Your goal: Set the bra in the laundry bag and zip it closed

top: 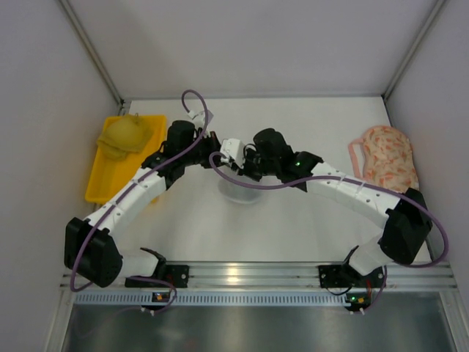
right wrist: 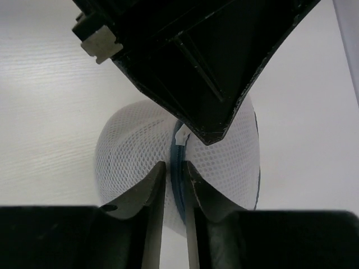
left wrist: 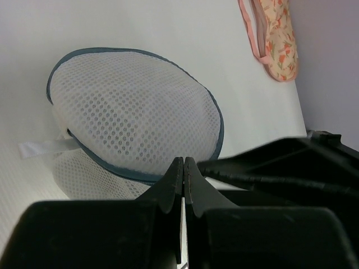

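White see-through mesh laundry bag (left wrist: 134, 112) of 2 round domes edged by a thin blue-grey zipper rim (right wrist: 175, 151), lying directly ahead of both grippers, which meet over it. The left gripper (left wrist: 184, 161) has its 2 fingers pressed together, tips at the bag's near rim; the right gripper (right wrist: 175, 168) keeps a narrow gap astride the zipper rim, just short of a small white zipper tab (right wrist: 180, 134), and whether it pinches the rim cannot be told. Well to the right gripper's right lies a pink floral-patterned bra (top: 385, 158); to the left gripper's left, a yellow plastic tray (top: 99, 183) carrying a mustard-yellow bra (top: 126, 134)
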`<state>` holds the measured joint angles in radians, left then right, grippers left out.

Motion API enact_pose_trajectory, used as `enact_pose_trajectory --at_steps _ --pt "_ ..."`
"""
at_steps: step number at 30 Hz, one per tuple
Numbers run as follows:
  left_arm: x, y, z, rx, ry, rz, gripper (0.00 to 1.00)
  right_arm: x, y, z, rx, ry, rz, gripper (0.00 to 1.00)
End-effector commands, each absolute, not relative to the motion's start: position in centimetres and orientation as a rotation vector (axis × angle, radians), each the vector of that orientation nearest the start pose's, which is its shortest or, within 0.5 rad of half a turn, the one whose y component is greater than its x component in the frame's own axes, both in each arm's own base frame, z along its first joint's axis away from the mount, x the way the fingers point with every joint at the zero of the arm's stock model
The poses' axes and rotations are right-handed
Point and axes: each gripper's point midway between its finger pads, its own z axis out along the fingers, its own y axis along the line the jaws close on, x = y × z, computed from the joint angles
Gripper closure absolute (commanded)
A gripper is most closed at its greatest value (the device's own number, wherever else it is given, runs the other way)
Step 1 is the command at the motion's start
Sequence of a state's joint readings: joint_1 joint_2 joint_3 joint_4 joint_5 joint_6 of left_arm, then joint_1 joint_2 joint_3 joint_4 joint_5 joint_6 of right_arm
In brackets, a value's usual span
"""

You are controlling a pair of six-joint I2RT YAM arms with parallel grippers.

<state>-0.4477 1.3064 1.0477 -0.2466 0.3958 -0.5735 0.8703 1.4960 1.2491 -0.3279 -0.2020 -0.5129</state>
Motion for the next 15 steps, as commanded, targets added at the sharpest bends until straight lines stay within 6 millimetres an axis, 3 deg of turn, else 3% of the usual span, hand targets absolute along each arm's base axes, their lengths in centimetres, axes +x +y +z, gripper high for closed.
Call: enact_pose_trajectory --at_steps 1,4,8,10,15 --pt "31.2 -25.2 25.8 0.165 2.075 -1.050 1.00 28.1 35.2 19.7 -1.505 1.575 0.381 0.85" --pt "31.5 -24.7 25.6 0.133 2.087 -1.033 1.00 28.2 34.5 19.5 -1.508 1.613 0.374 1.00" --pt "32.1 -23.6 25.3 0.148 2.086 -0.958 1.00 28.3 33.1 20.3 -1.481 1.590 0.348 1.00" --pt "33.0 -21.9 25.0 0.160 2.061 -0.851 1.00 28.3 31.2 20.1 -1.466 1.595 0.325 1.00" --pt "34.2 -20.1 24.4 0.137 2.062 -0.785 1.00 28.4 29.5 19.6 -1.452 1.618 0.319 1.00"
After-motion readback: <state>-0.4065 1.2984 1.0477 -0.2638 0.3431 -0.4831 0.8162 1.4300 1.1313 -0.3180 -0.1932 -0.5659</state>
